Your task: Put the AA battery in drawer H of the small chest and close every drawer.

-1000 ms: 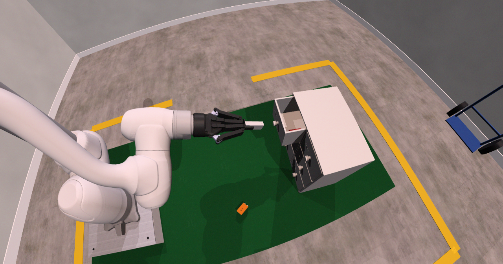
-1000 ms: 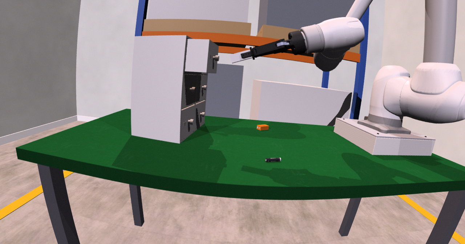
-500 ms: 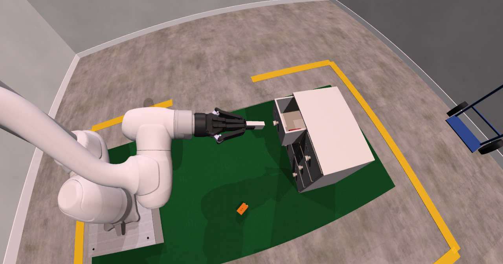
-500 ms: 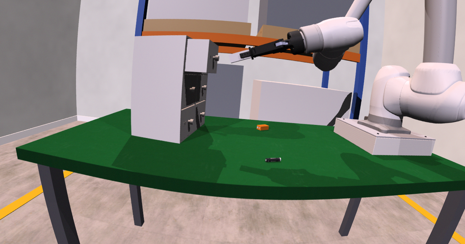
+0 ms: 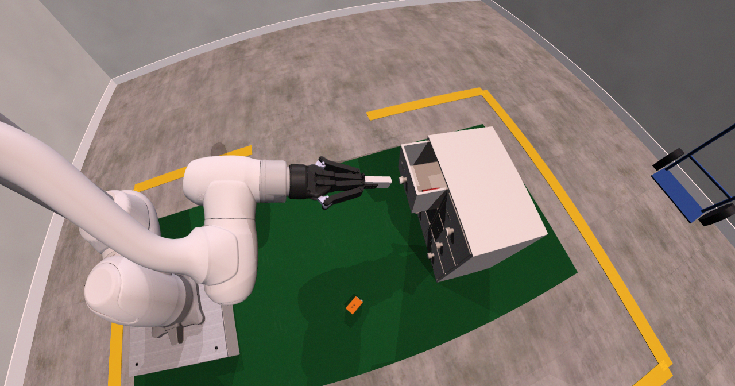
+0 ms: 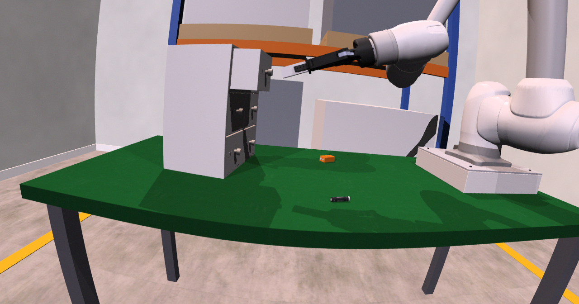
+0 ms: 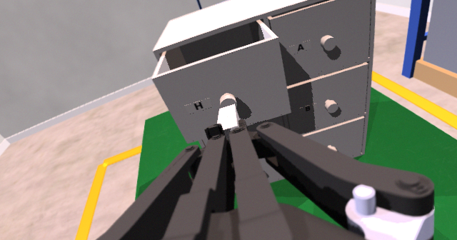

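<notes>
The small white chest point(image 5: 488, 188) point(image 6: 196, 107) point(image 7: 200, 26) stands upright on the table. Its top drawer marked H point(image 5: 411, 199) point(image 6: 245, 69) point(image 7: 250, 79) stands part way out and looks level. A narrow red thing point(image 5: 430, 189) shows inside it near one side wall, possibly the AA battery; it is mostly hidden. My gripper point(image 5: 384, 182) point(image 6: 289, 71) point(image 7: 230, 118) is shut, its pale fingertips together with nothing between them. It points at the front of drawer H, a small gap short of its knob point(image 5: 402, 180) point(image 6: 268, 72) point(image 7: 228, 98).
The drawers marked A point(image 7: 346, 26) and B point(image 7: 346, 93) look pushed in. An orange block point(image 5: 354, 305) point(image 6: 327, 158) lies on the green table point(image 5: 318, 260) point(image 6: 121, 197). A small black cylinder with light ends point(image 6: 339, 199) lies nearer the exterior camera.
</notes>
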### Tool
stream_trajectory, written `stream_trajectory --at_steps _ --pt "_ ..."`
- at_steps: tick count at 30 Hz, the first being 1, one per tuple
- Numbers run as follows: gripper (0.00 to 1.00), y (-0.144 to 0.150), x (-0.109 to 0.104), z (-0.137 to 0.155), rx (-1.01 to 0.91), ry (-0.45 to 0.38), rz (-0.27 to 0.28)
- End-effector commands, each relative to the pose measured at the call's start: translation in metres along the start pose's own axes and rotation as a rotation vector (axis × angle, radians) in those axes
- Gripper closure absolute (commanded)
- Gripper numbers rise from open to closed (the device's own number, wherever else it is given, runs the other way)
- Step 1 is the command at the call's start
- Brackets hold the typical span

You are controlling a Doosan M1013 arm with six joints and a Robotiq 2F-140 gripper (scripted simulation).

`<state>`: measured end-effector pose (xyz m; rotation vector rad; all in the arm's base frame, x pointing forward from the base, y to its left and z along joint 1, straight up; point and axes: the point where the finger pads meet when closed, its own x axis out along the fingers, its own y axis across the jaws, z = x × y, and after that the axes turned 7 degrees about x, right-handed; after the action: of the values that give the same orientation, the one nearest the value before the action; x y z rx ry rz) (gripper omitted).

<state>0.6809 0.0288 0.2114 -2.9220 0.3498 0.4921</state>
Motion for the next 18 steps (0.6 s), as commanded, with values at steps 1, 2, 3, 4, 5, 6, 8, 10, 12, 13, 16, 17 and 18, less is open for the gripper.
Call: stream_trajectory --at_steps 1,2,3,4,5,6,8,10,12,13,16,17,18 --pt "1.0 0.0 0.004 -0.002 0.0 0.0 0.0" --pt "1.0 0.0 0.006 -0.002 0.0 0.0 0.0" --pt "1.0 0.0 0.007 -0.003 0.0 0.0 0.0" --pt "1.0 0.0 0.008 -0.003 0.0 0.0 0.0" --pt "1.0 0.0 0.008 -0.003 0.0 0.0 0.0" --pt "1.0 0.0 0.008 -0.003 0.0 0.0 0.0" --pt "1.0 0.0 0.011 -0.004 0.0 0.0 0.0" --pt "1.0 -0.001 0.014 -0.005 0.0 0.0 0.0" --pt "1.0 -0.001 0.017 -0.006 0.0 0.0 0.0" --pt "1.0 -0.001 0.019 -0.007 0.0 0.0 0.0" --pt "1.0 -0.001 0.024 -0.009 0.0 0.0 0.0" --pt "1.0 -0.001 0.026 -0.009 0.0 0.0 0.0" --pt "1.0 -0.001 0.027 -0.01 0.0 0.0 0.0"
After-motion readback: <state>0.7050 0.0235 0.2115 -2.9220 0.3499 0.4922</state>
